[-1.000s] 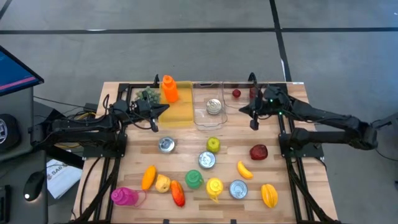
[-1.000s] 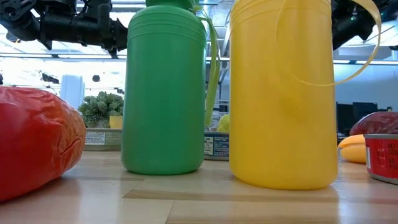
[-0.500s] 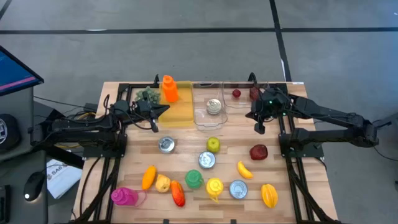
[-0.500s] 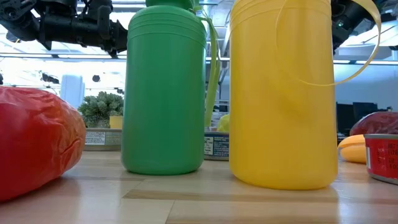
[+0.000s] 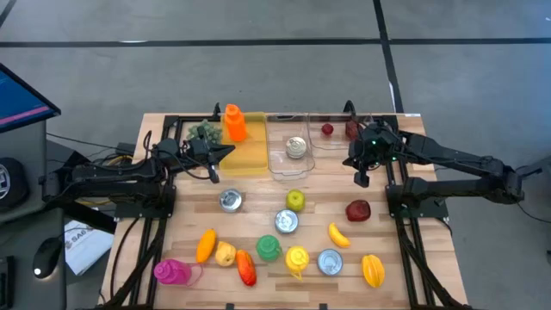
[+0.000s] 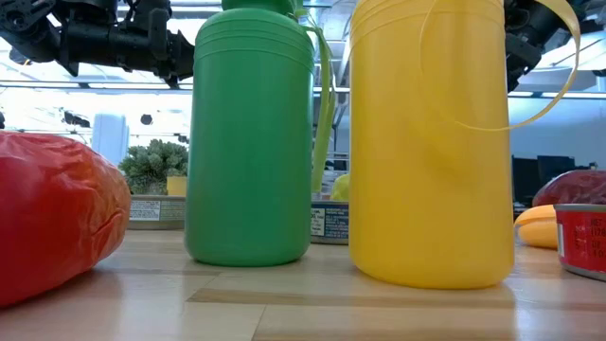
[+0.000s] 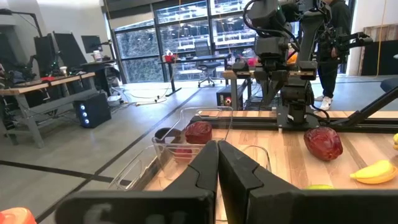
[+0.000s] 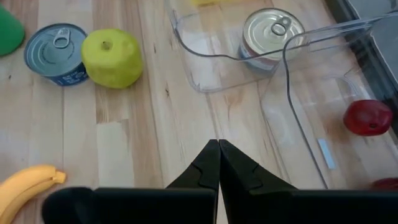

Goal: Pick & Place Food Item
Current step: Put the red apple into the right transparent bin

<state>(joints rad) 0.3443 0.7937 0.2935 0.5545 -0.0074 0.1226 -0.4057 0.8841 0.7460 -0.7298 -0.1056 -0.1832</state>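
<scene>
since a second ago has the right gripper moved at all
Yes. In the high view the right gripper has shifted a little toward the right edge and the table's near side, away from the clear bin holding the can.

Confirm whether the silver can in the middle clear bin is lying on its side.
No. The silver can stands upright in the clear bin, its pull-tab lid facing up toward the camera.

A robot lab or big office is shown. Desks with computer screens (image 7: pixel 91 43), an office chair (image 7: pixel 203 59) and tall windows (image 7: pixel 180 28) are seen beyond the wooden counter (image 5: pixel 383 226). A grey floor (image 5: pixel 258 73) is laid all around it.
</scene>
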